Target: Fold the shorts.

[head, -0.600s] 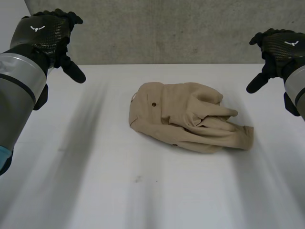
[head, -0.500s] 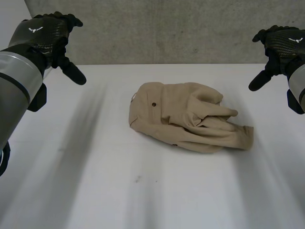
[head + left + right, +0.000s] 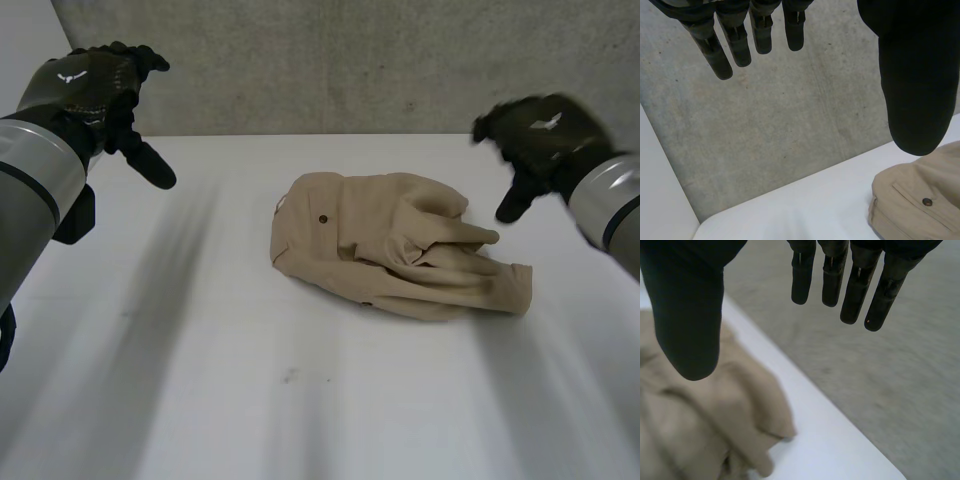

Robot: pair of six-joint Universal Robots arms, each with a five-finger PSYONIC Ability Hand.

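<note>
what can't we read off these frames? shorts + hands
- Head view: the shorts are bunched, folds covering each other; legs, waistband and underside can't be traced.
- Left wrist view: the thumb of the left hand and the picture edge cut off most of the shorts.
- Right wrist view: the thumb of the right hand covers part of the shorts; the rest runs off the edge.
</note>
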